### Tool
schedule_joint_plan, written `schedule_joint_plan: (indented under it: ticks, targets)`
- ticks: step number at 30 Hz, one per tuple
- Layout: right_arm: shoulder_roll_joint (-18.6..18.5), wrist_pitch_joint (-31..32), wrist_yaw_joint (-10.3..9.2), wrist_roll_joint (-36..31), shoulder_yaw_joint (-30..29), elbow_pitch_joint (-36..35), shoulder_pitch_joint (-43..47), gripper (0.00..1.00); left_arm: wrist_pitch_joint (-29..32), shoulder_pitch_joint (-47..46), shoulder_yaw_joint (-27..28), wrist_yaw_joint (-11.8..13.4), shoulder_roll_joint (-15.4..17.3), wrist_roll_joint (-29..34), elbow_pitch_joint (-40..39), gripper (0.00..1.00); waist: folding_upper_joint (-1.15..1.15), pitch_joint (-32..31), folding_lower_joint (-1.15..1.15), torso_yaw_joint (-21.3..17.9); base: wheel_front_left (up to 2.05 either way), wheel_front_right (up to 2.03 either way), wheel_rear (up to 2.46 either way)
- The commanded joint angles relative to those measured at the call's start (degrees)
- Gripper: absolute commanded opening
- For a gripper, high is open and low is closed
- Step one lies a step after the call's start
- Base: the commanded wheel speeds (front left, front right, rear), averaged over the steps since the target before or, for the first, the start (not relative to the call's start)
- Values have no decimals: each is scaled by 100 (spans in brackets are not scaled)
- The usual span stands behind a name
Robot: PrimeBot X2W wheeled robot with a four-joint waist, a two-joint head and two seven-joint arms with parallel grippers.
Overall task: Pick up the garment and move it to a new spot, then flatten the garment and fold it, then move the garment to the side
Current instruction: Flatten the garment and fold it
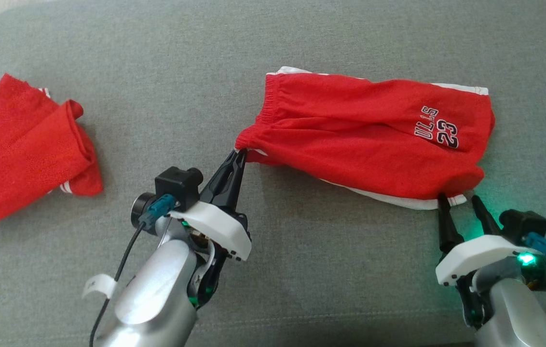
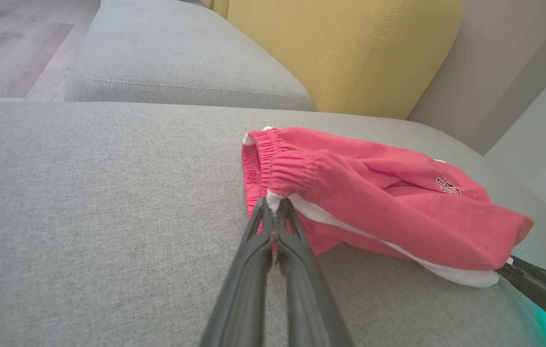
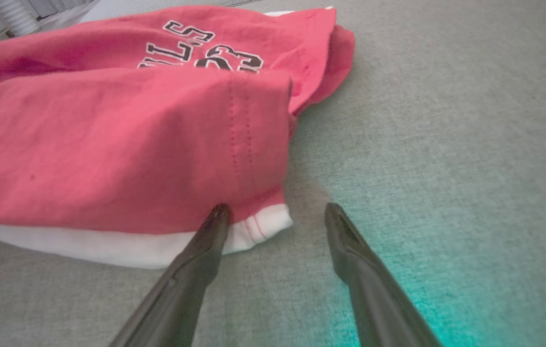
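Observation:
The garment (image 1: 369, 135) is a pair of red shorts with white side stripes and a "23" print, lying crosswise on the grey cushion (image 1: 273, 270). My left gripper (image 1: 240, 153) is shut on the waistband corner; in the left wrist view the gripper (image 2: 273, 205) pinches the white edge of the shorts (image 2: 374, 202). My right gripper (image 1: 458, 200) stands open at the white hem corner of the leg end. In the right wrist view that gripper (image 3: 273, 212) has its left finger over the hem of the shorts (image 3: 123, 144) and its right finger on bare cushion.
A second red garment (image 1: 22, 149) lies crumpled at the cushion's left edge. A yellow back cushion (image 2: 350, 48) rises behind the seat, with another grey seat (image 2: 176, 58) and wooden floor (image 2: 7, 43) beyond.

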Motion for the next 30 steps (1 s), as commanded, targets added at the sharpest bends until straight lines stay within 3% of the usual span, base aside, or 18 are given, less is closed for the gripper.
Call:
schedule_joint_plan:
  ticks: [1,7,9,18,21,30]
  targets:
    - [-27,27,37,1,196,-78,-118,100,-71,-222,207,28,39,-11,-195,0,0,0,0,-1,0,0,0]
    - [-27,84,37,40,356,-33,-113,100,-71,-225,228,45,38,-8,-174,0,0,-10,0,-26,0,0,0]
    - [-27,106,37,95,461,-44,-105,0,-71,-225,252,38,38,6,-148,0,0,-34,0,-43,0,0,0]
    - [-27,149,37,224,632,-593,16,0,-71,-166,406,59,38,49,-119,0,0,-285,0,-107,0,0,0]
    - [-27,191,37,603,775,-1280,45,0,-71,-159,486,45,45,112,-196,0,0,-470,0,-126,0,0,0]
    - [-27,562,37,868,840,-2974,-485,0,130,-597,802,-90,217,-115,-831,0,0,-1074,0,-94,0,0,0]
